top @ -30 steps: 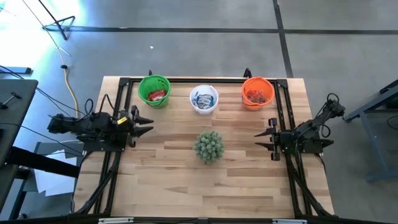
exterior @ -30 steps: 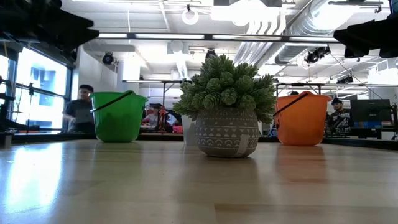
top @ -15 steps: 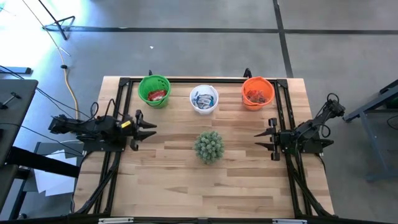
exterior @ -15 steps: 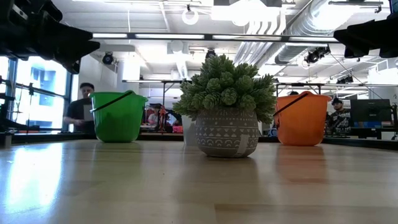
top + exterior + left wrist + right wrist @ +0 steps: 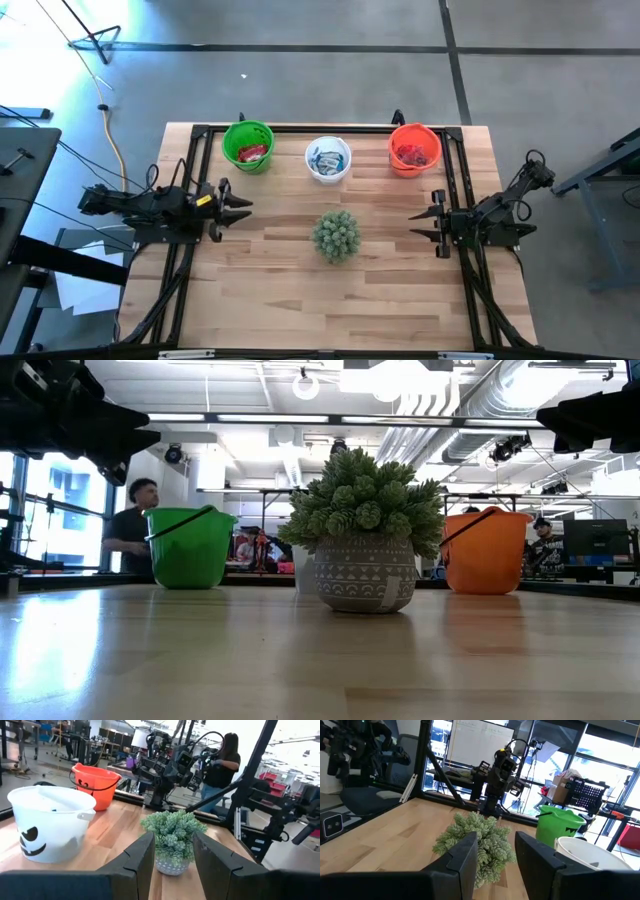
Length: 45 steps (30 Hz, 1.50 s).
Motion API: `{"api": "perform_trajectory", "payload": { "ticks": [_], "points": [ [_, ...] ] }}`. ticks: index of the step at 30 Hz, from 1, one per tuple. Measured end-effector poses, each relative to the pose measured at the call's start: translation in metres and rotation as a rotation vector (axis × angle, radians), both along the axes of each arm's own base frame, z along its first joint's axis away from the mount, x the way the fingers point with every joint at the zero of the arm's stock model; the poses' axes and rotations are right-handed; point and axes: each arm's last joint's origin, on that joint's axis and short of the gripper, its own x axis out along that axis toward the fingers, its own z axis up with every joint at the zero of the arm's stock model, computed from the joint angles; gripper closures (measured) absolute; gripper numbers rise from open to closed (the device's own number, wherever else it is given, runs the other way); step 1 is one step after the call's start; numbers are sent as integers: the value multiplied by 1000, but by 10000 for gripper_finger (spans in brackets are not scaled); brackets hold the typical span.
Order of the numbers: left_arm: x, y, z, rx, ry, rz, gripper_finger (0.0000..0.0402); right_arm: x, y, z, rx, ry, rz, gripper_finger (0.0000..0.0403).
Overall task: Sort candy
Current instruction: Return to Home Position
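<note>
Resting inside three buckets along the far edge of the table [image 5: 300,300], the candy [image 5: 253,152] is all off the bare wood. Red wrappers sit in a clump in the green bucket [image 5: 232,140]; the clump's longer side runs roughly along the row of buckets. Which way any single piece points is too small to tell. Light blue-and-white pieces [image 5: 325,160] lie jumbled in the white bucket [image 5: 343,163], with no shared direction. Reddish pieces [image 5: 413,155] cover the floor of the orange bucket [image 5: 395,140]. In each bucket the pieces are heaped and cannot be counted.

One plant [image 5: 336,235] in a patterned pot stands near the table's middle, in front of the white bucket.

The left gripper [image 5: 243,204] hangs at the table's left side with its fingers [image 5: 140,860] spread apart and holding nothing. The right gripper [image 5: 415,226] hangs at the right side, its fingers [image 5: 465,857] likewise parted and bare. Both point inward toward the plant.

A person [image 5: 130,530] stands in the room beyond the green bucket.
</note>
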Motion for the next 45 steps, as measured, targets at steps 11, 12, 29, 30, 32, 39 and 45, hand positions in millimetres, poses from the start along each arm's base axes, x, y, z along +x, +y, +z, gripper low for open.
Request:
{"api": "perform_trajectory", "payload": {
  "ticks": [11,12,29,30,32,39,45],
  "points": [
    [0,0,0,-108,-5,-5,280,0,0,0,0,0,0,274],
    [0,0,0,-109,-5,-6,280,0,0,0,0,0,0,274],
    [0,-4,-3,-437,46,-172,280,0,0,0,0,0,0,274],
    [0,-3,-3,-438,45,-171,280,0,0,0,0,0,0,274],
    [0,-3,-3,-440,45,-168,280,0,0,0,0,0,0,274],
    [0,-3,-3,-431,44,-168,280,0,0,0,-1,0,0,274],
    [1,-3,-3,-428,52,-166,280,0,0,0,-1,0,0,274]
  ]
}}
